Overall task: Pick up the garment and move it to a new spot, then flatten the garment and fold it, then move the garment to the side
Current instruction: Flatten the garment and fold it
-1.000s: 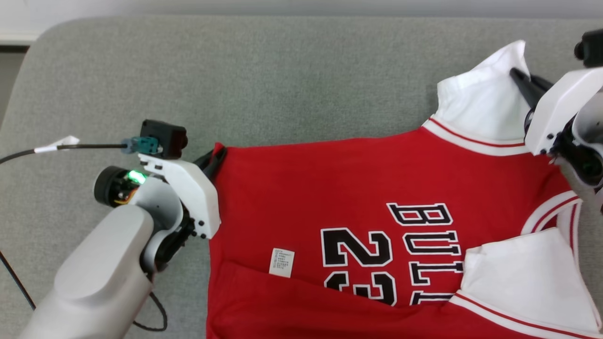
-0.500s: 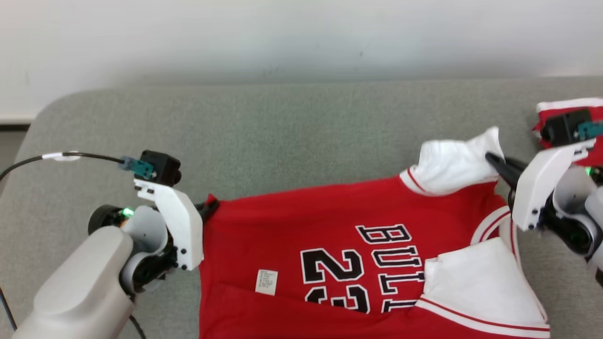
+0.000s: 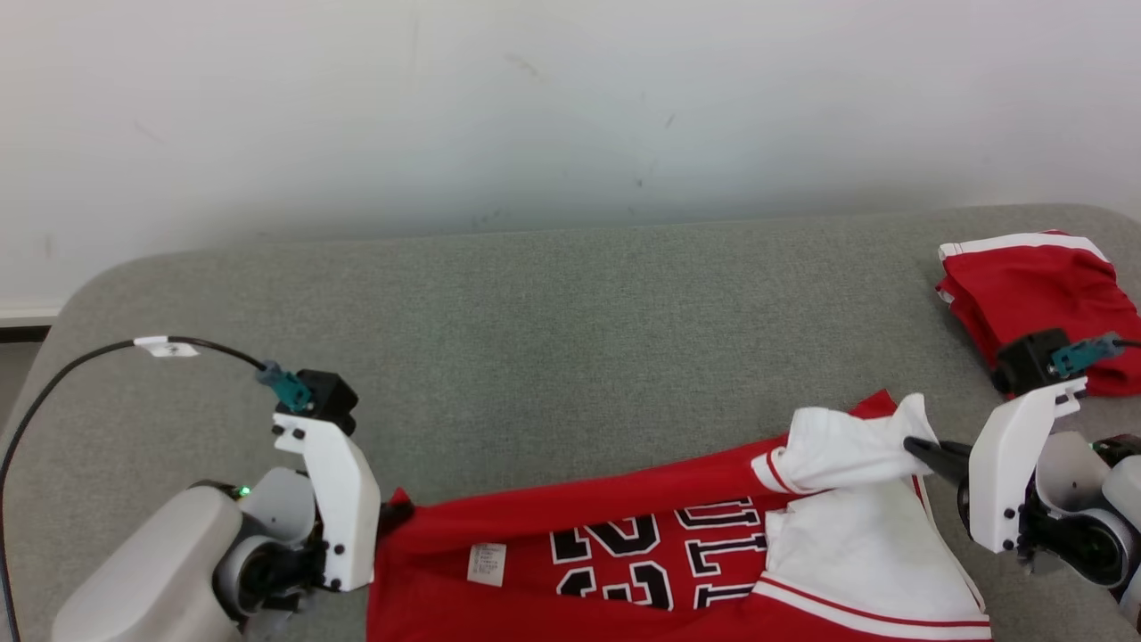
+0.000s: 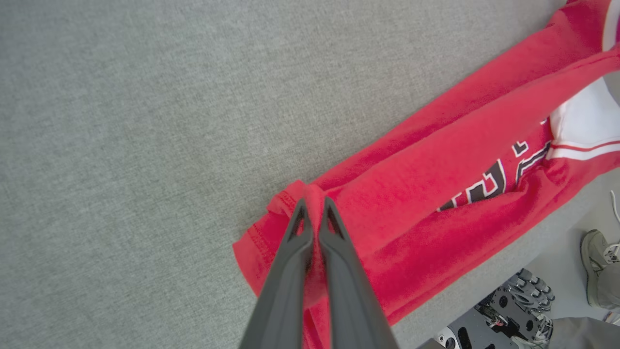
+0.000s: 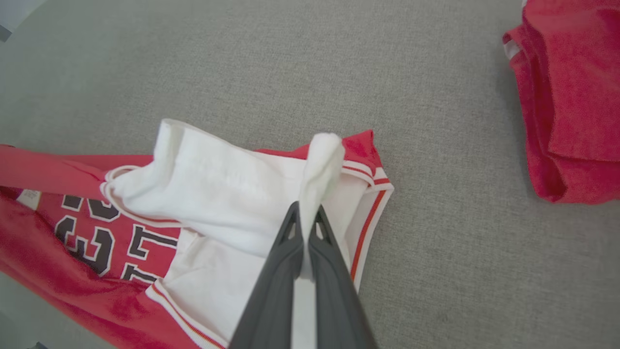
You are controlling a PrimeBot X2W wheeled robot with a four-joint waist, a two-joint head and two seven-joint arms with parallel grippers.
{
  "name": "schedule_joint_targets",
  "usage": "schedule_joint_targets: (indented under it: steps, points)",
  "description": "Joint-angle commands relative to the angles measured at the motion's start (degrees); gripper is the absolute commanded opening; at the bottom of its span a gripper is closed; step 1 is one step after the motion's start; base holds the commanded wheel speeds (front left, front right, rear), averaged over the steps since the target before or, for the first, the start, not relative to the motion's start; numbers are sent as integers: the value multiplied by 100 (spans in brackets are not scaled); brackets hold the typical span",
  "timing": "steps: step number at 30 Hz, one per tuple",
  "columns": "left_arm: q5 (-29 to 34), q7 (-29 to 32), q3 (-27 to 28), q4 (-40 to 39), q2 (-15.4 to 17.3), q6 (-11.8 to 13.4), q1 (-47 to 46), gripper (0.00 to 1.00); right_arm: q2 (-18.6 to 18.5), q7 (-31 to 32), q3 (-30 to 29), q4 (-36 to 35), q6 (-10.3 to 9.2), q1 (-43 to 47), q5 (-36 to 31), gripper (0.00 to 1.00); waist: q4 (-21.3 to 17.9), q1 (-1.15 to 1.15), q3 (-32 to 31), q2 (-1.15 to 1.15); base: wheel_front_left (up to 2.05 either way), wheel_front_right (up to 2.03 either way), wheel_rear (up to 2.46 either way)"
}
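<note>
A red jersey with black "BULLS 23" lettering and white sleeves lies along the near edge of the grey cushion. My left gripper is shut on its red hem corner, seen pinched between the dark fingers in the left wrist view. At the right, my right gripper is shut on a white sleeve; the right wrist view shows the white cloth bunched between the fingers. The jersey's top edge is folded toward me, hiding part of the lettering.
A second red garment lies folded at the cushion's far right, also in the right wrist view. A pale wall rises behind. A black cable trails from my left wrist. A person's shoe shows past the cushion's edge.
The head camera has tilted up, bringing the wall and the second garment into view. Both grippers have drawn the jersey's far edge toward me, folding it over the lettering.
</note>
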Motion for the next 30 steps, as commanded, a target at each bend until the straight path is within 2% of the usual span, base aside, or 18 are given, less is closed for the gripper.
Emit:
schedule_joint_targets:
  steps: [1, 8, 9, 10, 11, 12, 13, 21, 26, 30]
  points:
    - [-55, 52, -19, -22, 50, -21, 119, 0, -66, 117, 53, -54, -12, 178, 80, 0, -17, 1, -27, 0, 0, 0, 0]
    - [-202, 298, -119, 28, 70, -25, 324, 0, -112, 467, 172, -216, -12, 455, 253, 0, -63, 1, -47, 0, 0, 0, 0]
    - [-232, 325, -139, 43, 63, -37, 357, 0, -116, 516, 196, -222, -12, 492, 249, 17, -67, 1, -45, 0, 0, 0, 0]
    - [-249, 359, -150, 52, 57, -31, 376, 12, -120, 552, 210, -227, -12, 515, 247, 34, -70, 1, -44, 0, 0, 0, 0]
    - [-262, 360, -155, 56, 57, -29, 379, 42, -120, 608, 223, -233, -12, 533, 257, 46, -72, 1, -43, 0, 0, 0, 0]
    - [-272, 361, -164, 62, 57, -37, 383, 86, -118, 654, 235, -242, -12, 551, 282, 82, -73, 1, -45, 0, 0, 0, 0]
    - [-287, 384, -177, 67, 56, -48, 396, 100, -122, 704, 242, -258, -12, 567, 298, 100, -74, 1, -50, 0, 0, 0, 0]
    - [-214, 188, -106, 36, 139, -14, 358, 100, -281, 971, 180, -437, -12, 720, 432, 100, -67, 1, -227, 0, 0, 0, 0]
    - [-84, -165, 43, -155, 236, 54, 290, 100, -455, 698, -19, -707, -12, 741, 394, 100, -52, 1, -317, 0, 0, 0, 0]
    - [134, -760, 257, -395, 338, 182, 285, 100, -607, -9, -378, -1002, -12, 740, 193, 100, -42, 1, -382, 0, 0, 0, 0]
